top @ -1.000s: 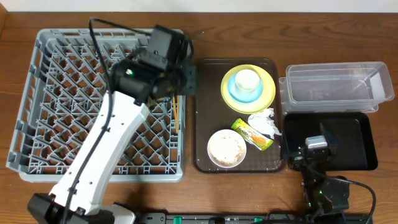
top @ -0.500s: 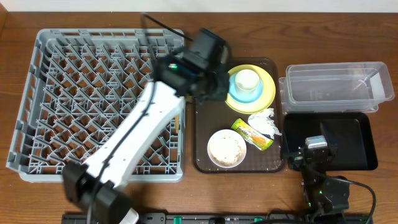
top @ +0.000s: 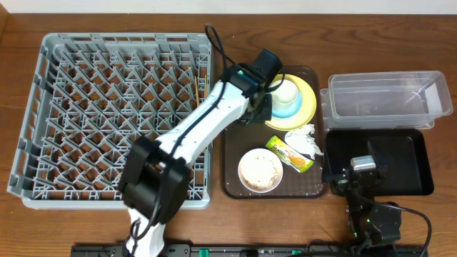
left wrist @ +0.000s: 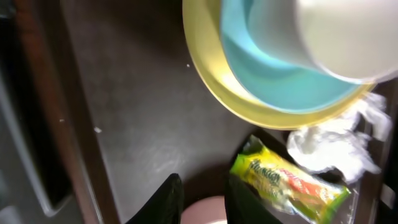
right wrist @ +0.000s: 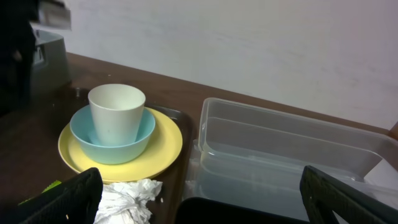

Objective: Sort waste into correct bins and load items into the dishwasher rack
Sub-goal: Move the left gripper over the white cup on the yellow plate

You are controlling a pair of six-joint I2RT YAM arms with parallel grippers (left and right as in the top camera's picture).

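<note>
My left gripper [left wrist: 202,194] hovers over the brown tray [top: 235,168], mid-frame in the overhead view, just beside the left edge of the yellow plate [top: 308,108]. The fingers [left wrist: 169,198] stand a little apart with nothing between them. Through the gap I see only tray and a pale rim, probably the white bowl [top: 260,170].

The stack sits top right of my wrist view, with the white cup [left wrist: 348,37] inside the light blue bowl [left wrist: 273,81] and both on the plate. The snack wrapper [left wrist: 286,180] and the napkin [left wrist: 329,146] lie lower right, touching each other.

The chopsticks [top: 197,89] lie in the dishwasher rack [top: 107,121], which fills the left of the overhead frame. The clear tub [top: 385,96] and black tray [top: 410,168] wait at the right. My right gripper [right wrist: 199,208] is parked low at the black tray with its fingers spread wide and empty.

Here's what worries me.
- **Narrow gap:** it leaves little room around the cup wall or a rim. If I come down a little off, a fingertip would land on top and shove the stack.
- **Plate edge:** if I catch it first, the bowl and cup could slide or tip.
- **Wrapper:** it looks slick and lies against the napkin, so a pinch could drag both and mix the sorting.
- **White bowl:** it holds the rice scraps [top: 258,168] near my gripper, and a careless swing could knock it and scatter them.
- **Right arm:** any carry toward the bins passes close to where it's parked, so a bump there is possible.
</note>
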